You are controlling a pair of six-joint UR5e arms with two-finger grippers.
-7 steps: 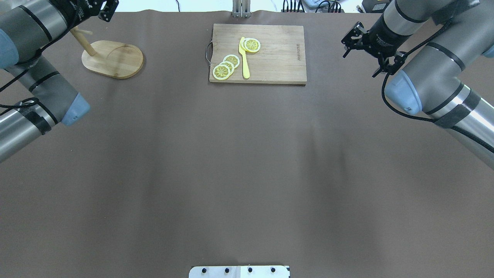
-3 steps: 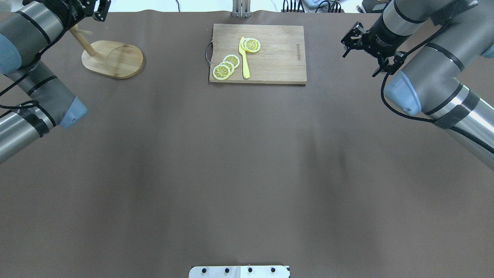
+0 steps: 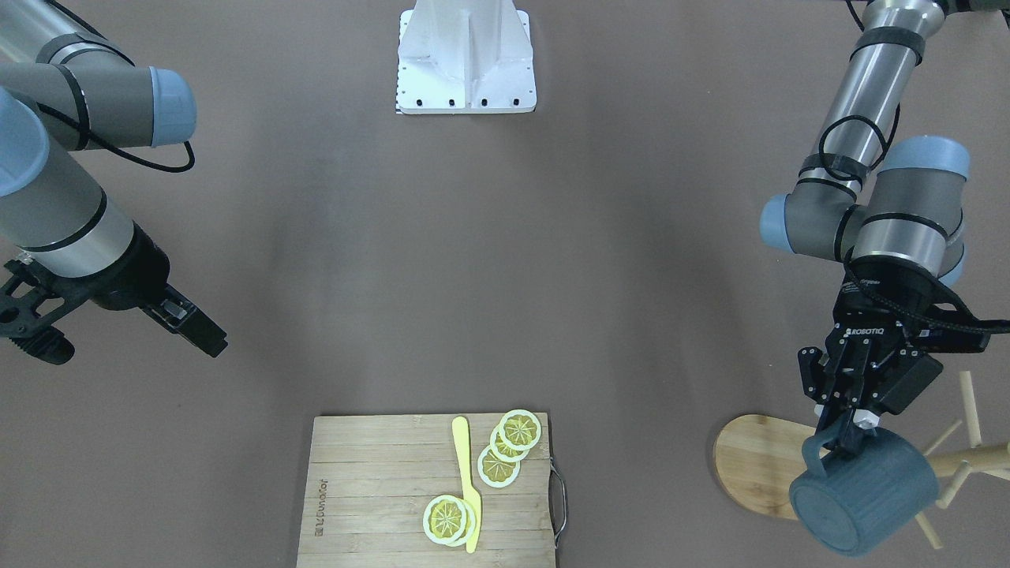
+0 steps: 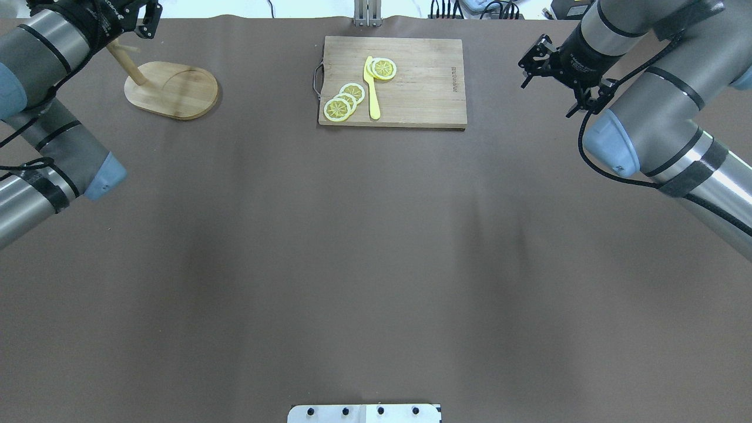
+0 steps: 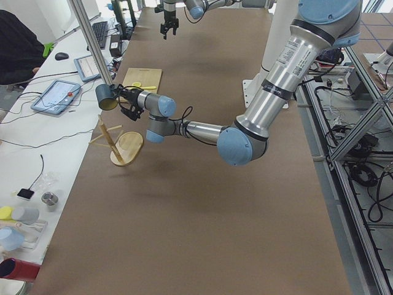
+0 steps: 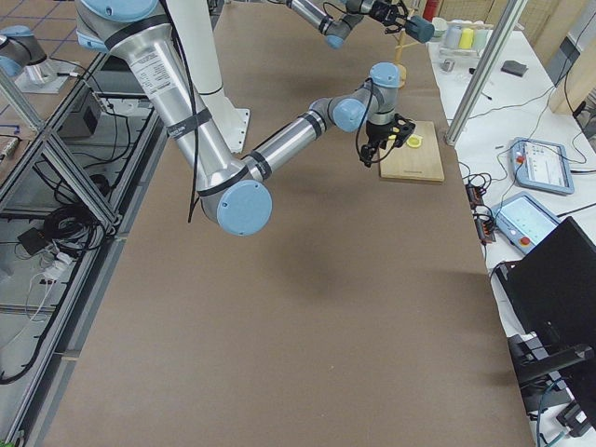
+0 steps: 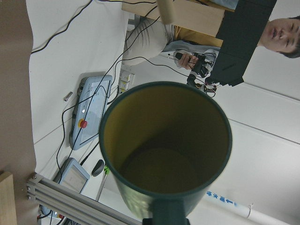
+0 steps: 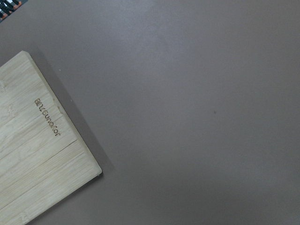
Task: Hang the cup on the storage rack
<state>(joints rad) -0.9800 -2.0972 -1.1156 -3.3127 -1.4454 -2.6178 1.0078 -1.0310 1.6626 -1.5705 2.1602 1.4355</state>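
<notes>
We grip the dark teal-grey cylindrical mug (image 3: 864, 493) by its handle in our left gripper (image 3: 848, 432), tilted in the air above the light wooden mug tree (image 3: 750, 457). Our right gripper (image 4: 546, 94) hangs spread and empty, far from that tree.

We look straight into the cup (image 7: 165, 154), which fills the middle of the view: dark teal rim, mustard-yellow inside, its handle (image 7: 164, 216) at the bottom edge. Above it, at the top edge, shows the blurred end of a wooden peg (image 7: 165, 9), apart from the rim. Behind are a white table (image 7: 61, 65), a tablet (image 7: 91, 115) with a red button, a black screen (image 7: 241, 37) and a person (image 7: 283, 33). A brown mat (image 7: 14, 93) runs down the left edge.
</notes>
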